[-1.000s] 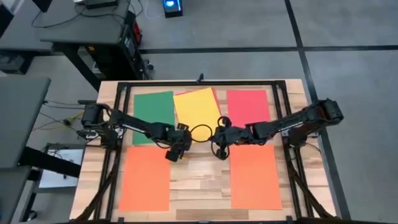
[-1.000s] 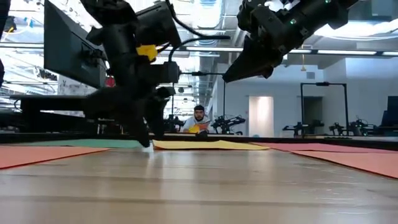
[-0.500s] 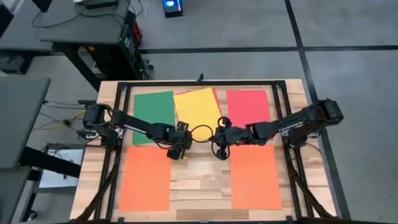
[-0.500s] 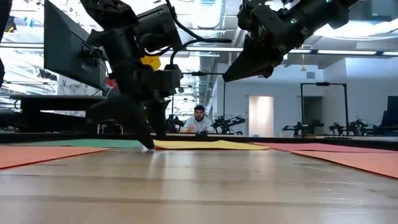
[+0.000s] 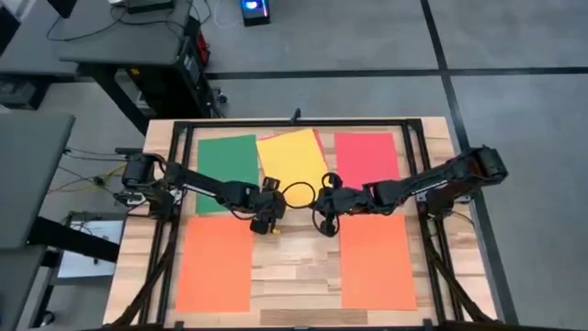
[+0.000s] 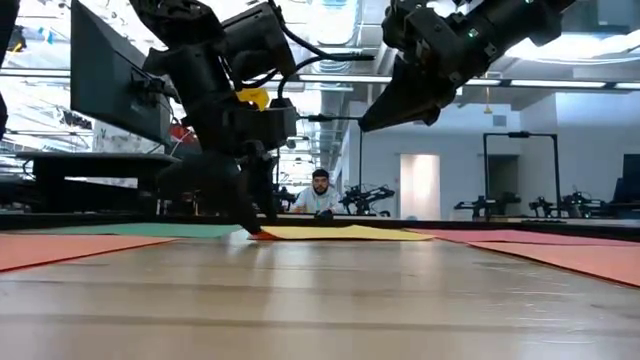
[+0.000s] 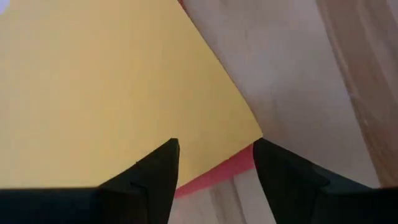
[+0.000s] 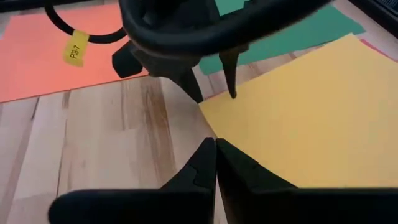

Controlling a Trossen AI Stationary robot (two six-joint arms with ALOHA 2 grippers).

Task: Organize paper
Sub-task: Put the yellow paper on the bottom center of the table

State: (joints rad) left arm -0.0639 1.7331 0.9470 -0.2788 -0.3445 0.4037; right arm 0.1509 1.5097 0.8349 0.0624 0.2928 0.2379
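Paper lies in two rows on the wooden tabletop (image 5: 280,267). The far row holds a green sheet (image 5: 227,170), a yellow sheet (image 5: 292,158) turned slightly askew, and a red sheet (image 5: 366,156); the near row holds two orange sheets, one on the left (image 5: 215,263) and one on the right (image 5: 377,261). A second red sheet (image 7: 217,175) lies under the yellow one, its edge peeking out past the yellow sheet's near corner.

The left tool (image 7: 214,168) is down at that near corner, fingers spread apart and straddling the spot where the yellow corner and the red edge meet; the left wrist view shows nothing pinched between them. In the low view its tips (image 6: 250,225) reach down to the sheet's edge at the tabletop.

The right tool (image 8: 215,149) hangs above the tabletop over toward the other near corner, fingers pressed together and empty, facing the left tool across the yellow sheet. In the low view it is clearly raised off the surface (image 6: 375,120).

A person (image 6: 320,195) sits in the room beyond the tabletop.
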